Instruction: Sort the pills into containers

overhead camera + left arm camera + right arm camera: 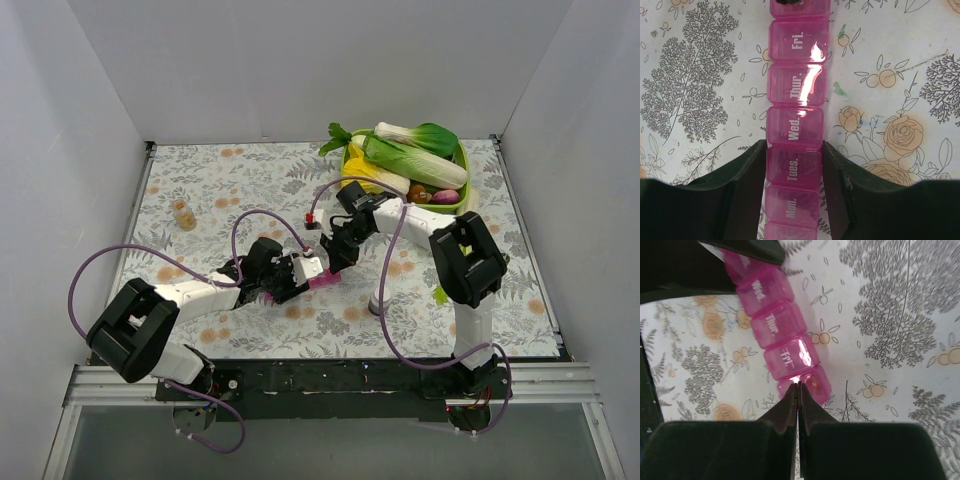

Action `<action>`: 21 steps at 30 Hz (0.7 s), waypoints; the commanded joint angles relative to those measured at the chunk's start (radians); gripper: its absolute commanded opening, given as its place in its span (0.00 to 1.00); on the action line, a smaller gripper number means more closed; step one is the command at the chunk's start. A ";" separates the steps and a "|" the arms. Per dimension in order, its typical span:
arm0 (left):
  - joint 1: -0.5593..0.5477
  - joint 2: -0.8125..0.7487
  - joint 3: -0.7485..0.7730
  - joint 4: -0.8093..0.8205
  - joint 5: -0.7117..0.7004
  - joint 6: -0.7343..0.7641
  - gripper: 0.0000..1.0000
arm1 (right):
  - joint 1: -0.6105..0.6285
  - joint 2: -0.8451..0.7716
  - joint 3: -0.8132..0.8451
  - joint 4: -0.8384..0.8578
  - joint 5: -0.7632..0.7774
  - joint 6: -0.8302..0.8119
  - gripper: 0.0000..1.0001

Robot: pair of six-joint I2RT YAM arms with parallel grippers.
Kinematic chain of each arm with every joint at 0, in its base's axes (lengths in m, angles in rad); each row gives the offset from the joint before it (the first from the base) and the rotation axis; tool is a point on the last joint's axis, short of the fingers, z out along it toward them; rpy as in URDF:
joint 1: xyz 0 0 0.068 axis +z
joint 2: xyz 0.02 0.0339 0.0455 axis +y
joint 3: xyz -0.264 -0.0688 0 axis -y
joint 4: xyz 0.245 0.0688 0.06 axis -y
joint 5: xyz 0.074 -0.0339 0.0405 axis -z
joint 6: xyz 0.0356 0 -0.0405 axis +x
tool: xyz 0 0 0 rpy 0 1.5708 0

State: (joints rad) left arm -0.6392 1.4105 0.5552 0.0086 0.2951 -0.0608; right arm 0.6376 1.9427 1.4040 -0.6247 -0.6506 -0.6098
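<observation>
The pink pill organiser (326,281) lies on the floral table cloth at the centre. In the left wrist view its lids (796,90) read Mon., Tues., Wed., Thur., Fri., all closed. My left gripper (794,147) straddles the strip at the Tues. compartment, with both fingers against its sides. My right gripper (798,385) is shut, and its tips press on the end compartment just past Fri. on the strip (775,325). From above, both grippers (300,270) (338,258) meet over the strip. No loose pills show.
A small pill bottle (183,213) stands at the left of the table. A small red-and-white cable connector on my right arm shows behind the grippers. A green tray (464,172) of vegetables sits at the back right. White walls enclose the table on three sides.
</observation>
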 commanded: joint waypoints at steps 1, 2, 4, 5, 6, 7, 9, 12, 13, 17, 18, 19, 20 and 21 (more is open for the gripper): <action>-0.004 0.035 -0.017 -0.111 -0.010 -0.014 0.20 | 0.008 0.084 -0.008 0.007 0.115 0.051 0.01; -0.005 0.036 -0.015 -0.111 -0.011 -0.016 0.20 | 0.010 0.088 -0.008 0.005 0.141 0.053 0.01; -0.005 0.044 -0.012 -0.114 -0.008 -0.016 0.19 | 0.008 0.094 -0.010 0.000 0.154 0.056 0.01; -0.004 0.047 -0.009 -0.114 -0.005 -0.016 0.19 | 0.010 0.093 -0.007 0.000 0.154 0.055 0.01; -0.004 0.050 -0.008 -0.117 -0.007 -0.016 0.19 | 0.010 0.090 -0.002 -0.007 0.144 0.050 0.01; -0.004 0.051 -0.008 -0.119 -0.008 -0.017 0.19 | 0.010 0.076 0.004 -0.010 0.129 0.047 0.01; -0.004 0.048 -0.008 -0.119 -0.007 -0.019 0.19 | 0.010 0.055 0.029 -0.021 0.080 0.026 0.01; -0.004 0.045 -0.011 -0.117 -0.011 -0.019 0.19 | 0.008 0.003 0.071 -0.055 0.022 0.005 0.01; -0.004 0.047 -0.009 -0.117 -0.011 -0.017 0.19 | 0.008 -0.023 0.078 -0.066 0.013 -0.002 0.01; -0.004 0.048 -0.008 -0.118 -0.010 -0.019 0.19 | 0.008 -0.074 0.073 -0.070 -0.030 -0.013 0.01; -0.004 0.048 -0.008 -0.119 -0.013 -0.019 0.19 | 0.007 -0.077 0.056 -0.069 -0.032 -0.011 0.01; -0.004 0.048 -0.006 -0.118 -0.011 -0.019 0.19 | 0.008 -0.076 0.047 -0.066 -0.030 -0.010 0.01; -0.004 0.048 -0.006 -0.117 -0.011 -0.019 0.19 | 0.008 -0.073 0.038 -0.058 -0.023 -0.010 0.01; -0.004 0.048 -0.008 -0.119 -0.013 -0.020 0.19 | 0.010 -0.067 0.026 -0.055 -0.018 -0.007 0.01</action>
State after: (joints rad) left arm -0.6392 1.4197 0.5663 0.0017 0.2958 -0.0650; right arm 0.6434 1.9118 1.4364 -0.6724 -0.6464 -0.6022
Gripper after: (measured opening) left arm 0.429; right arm 0.021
